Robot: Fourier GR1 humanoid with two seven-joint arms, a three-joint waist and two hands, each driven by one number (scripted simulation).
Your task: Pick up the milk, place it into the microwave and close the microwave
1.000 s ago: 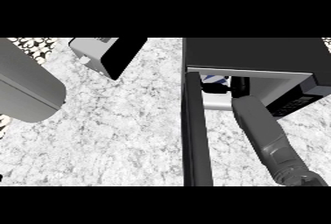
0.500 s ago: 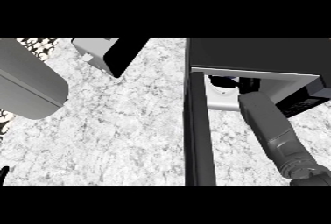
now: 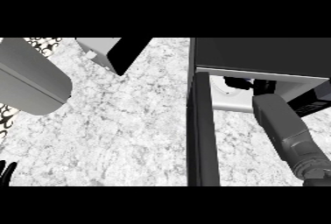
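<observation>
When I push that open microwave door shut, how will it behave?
The microwave door looks like a rigid slab, standing edge-on and wide open, so it will probably swing on its hinge rather than flex. The right hand sits inside the microwave, so the forearm would likely block the swing.

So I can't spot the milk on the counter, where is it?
Head view, right side: the milk is inside the open microwave, with the right hand on it.
</observation>
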